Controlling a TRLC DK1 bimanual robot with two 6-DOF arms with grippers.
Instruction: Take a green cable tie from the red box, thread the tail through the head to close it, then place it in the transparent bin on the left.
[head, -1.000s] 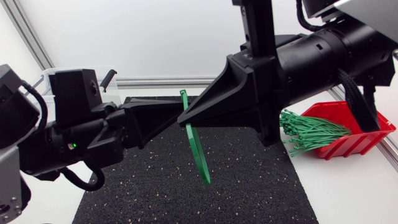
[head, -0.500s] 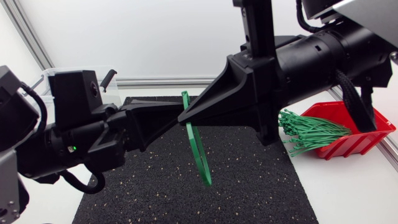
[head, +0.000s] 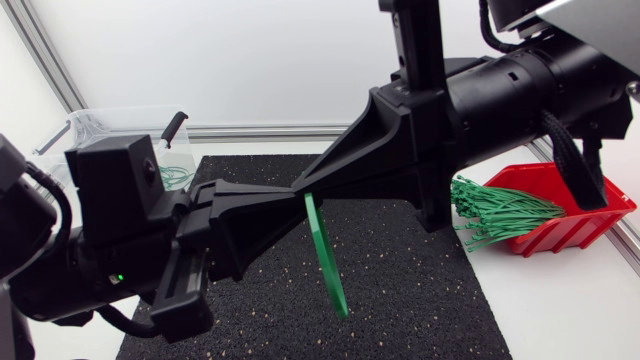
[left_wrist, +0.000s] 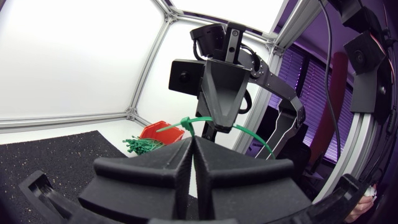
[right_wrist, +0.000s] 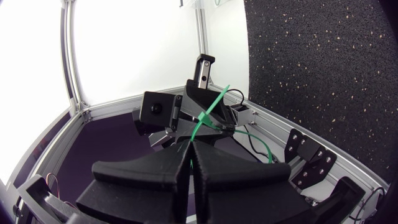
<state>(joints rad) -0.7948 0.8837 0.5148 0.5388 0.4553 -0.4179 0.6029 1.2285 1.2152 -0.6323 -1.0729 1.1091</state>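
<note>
Black speckled mat (head: 420, 300) lies beneath my work zone. Above the mat, I read the right gripper (right_wrist: 191, 147) and left gripper (left_wrist: 192, 143) as meeting tip to tip, both clamped on the green cable tie (head: 324, 250). Its strap hangs steeply down toward the mat.

Looped green cable tie (left_wrist: 186, 121) bridges left gripper (left_wrist: 192, 143) and right gripper (left_wrist: 219, 126).

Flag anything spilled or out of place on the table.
The green cable ties spill out of the red box, fanning untidily over its low front toward the black mat. Nothing else stands out.
</note>
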